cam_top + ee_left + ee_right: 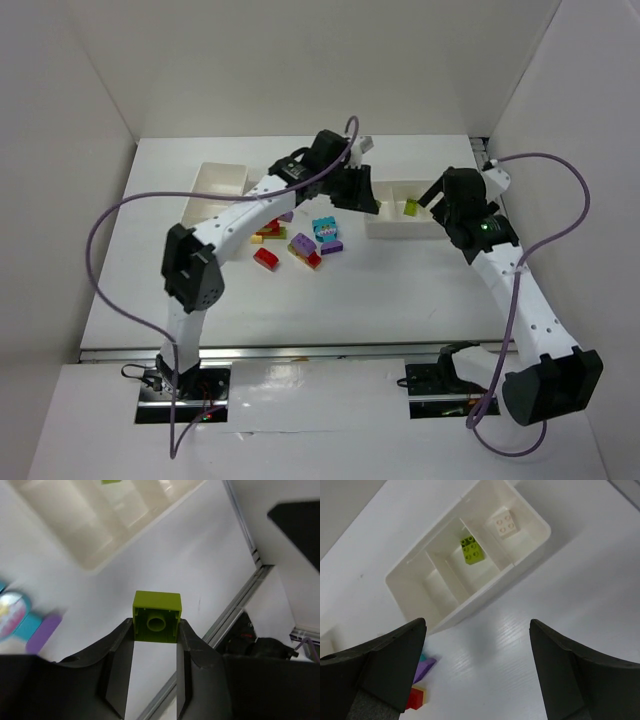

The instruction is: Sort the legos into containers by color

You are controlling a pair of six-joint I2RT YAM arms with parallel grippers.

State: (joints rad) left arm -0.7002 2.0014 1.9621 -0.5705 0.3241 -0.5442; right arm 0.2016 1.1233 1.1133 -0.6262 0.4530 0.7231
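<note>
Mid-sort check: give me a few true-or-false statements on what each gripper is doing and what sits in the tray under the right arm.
1. The left gripper is shut on a lime green plastic brick. True.
2. The right gripper holds a red brick. False: its jaws stand wide open with nothing between them.
3. The white three-compartment plastic tray below the right gripper has a second lime green brick in its middle compartment. True.
4. An end compartment of that tray holds a purple brick. False: a white brick lies there.
5. No bricks are left on the table. False: loose coloured bricks lie between the arms.
</note>
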